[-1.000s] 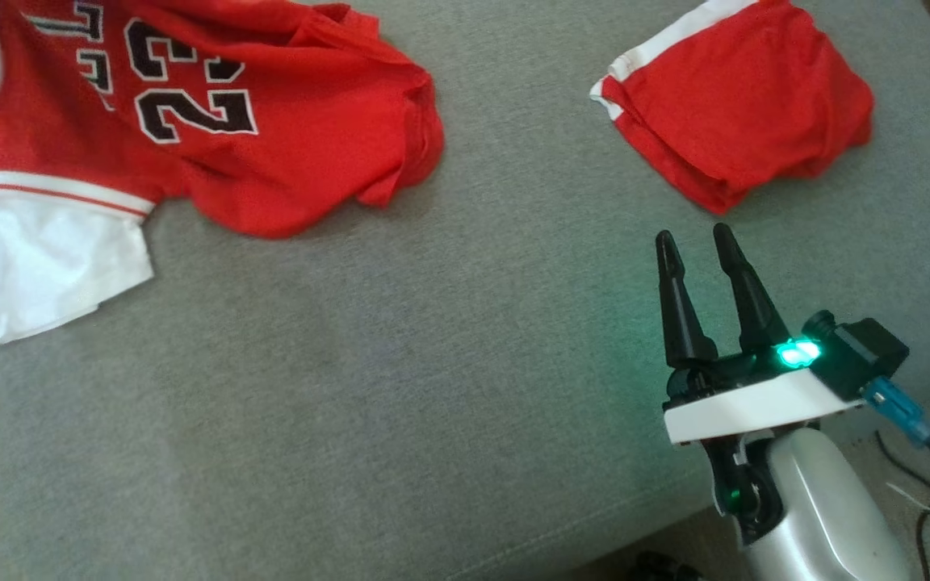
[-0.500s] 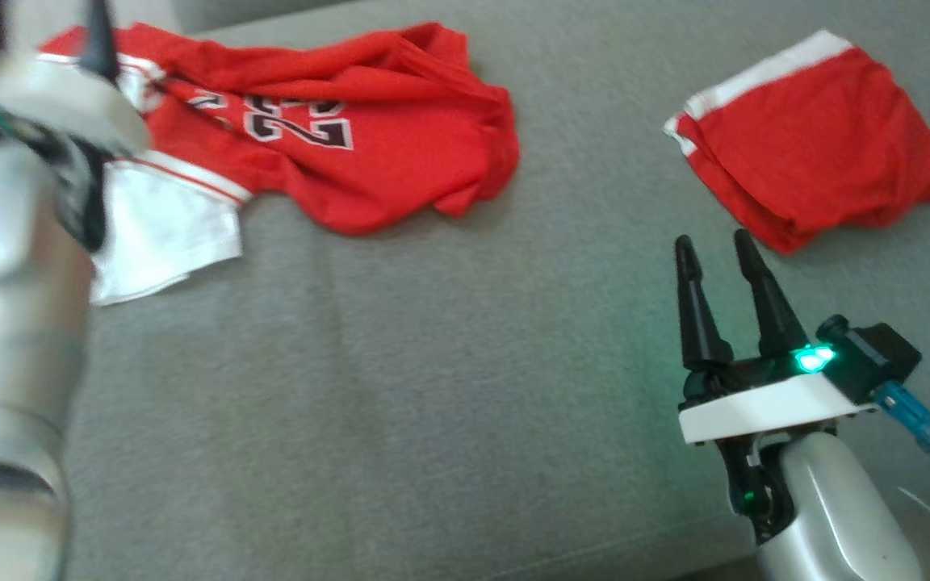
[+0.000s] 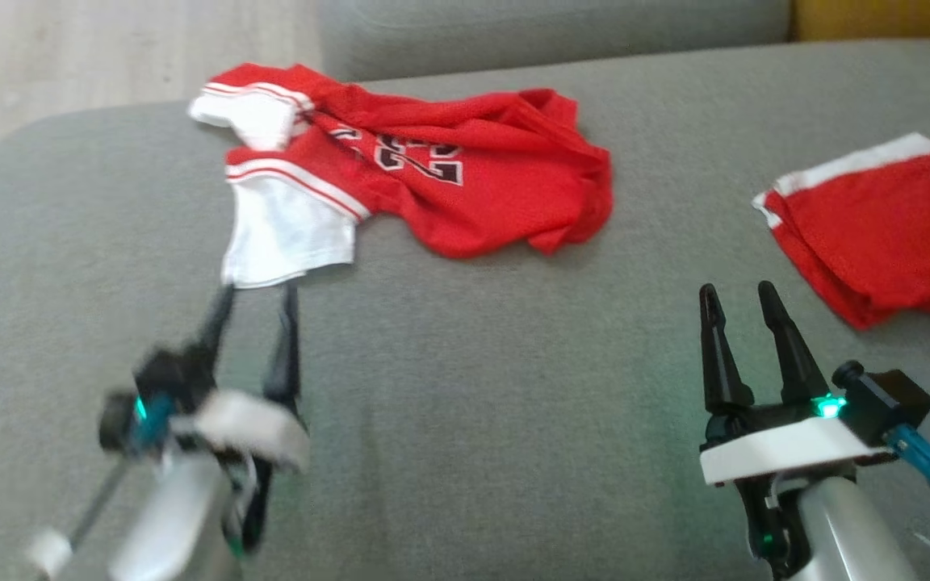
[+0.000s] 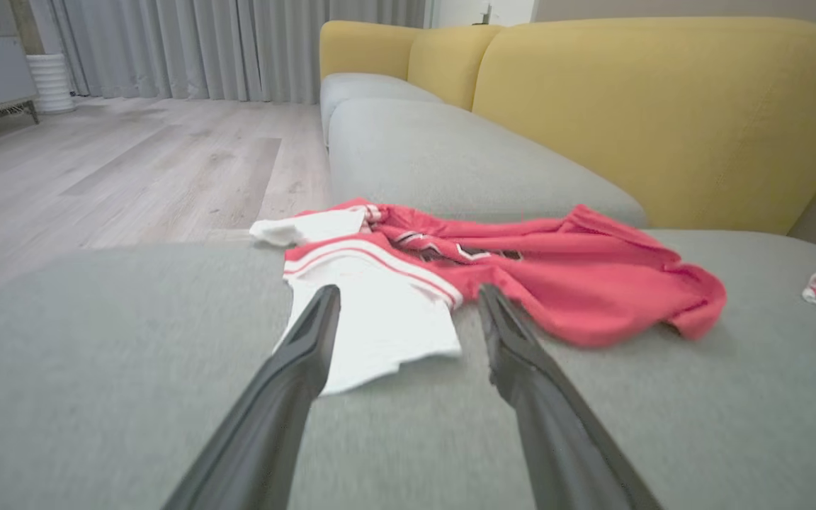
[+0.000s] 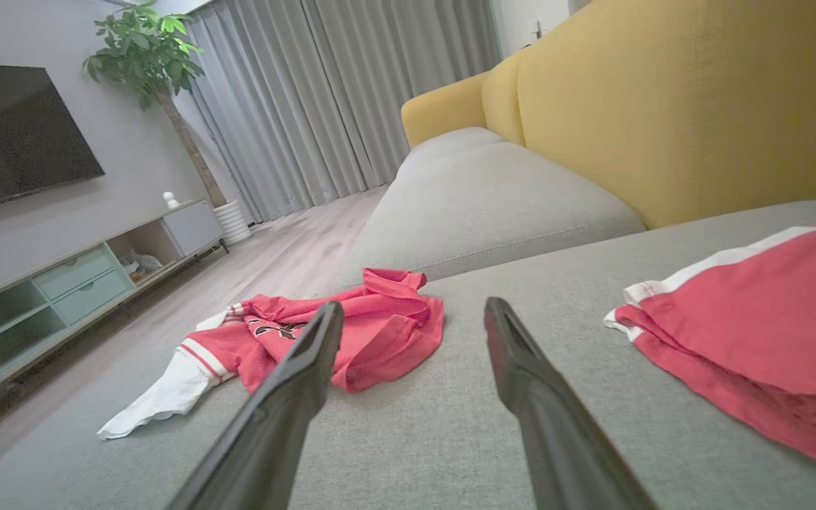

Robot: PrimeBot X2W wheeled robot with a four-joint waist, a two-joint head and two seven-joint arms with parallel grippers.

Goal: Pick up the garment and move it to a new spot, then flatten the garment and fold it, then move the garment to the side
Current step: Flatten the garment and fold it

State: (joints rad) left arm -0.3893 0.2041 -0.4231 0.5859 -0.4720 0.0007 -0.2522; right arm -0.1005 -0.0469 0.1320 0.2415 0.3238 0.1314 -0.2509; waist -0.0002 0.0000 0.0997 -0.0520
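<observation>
Left and right jaws both stand open, empty — red jersey numbered "22" lies beyond.

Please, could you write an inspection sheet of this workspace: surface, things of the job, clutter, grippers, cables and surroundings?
Surface: grey sofa cushion, bare in the middle.
Job's things: red jersey, crumpled, at the back, left of centre.
Clutter: red shorts, folded, at the right.
Grippers: left gripper open, empty, tips near the white sleeve; right gripper open, empty, short of the shorts.
Cables: blue plug with a dark cable at the right wrist.
Surroundings: yellow backrest, wooden floor, grey curtains, TV, plant.
</observation>
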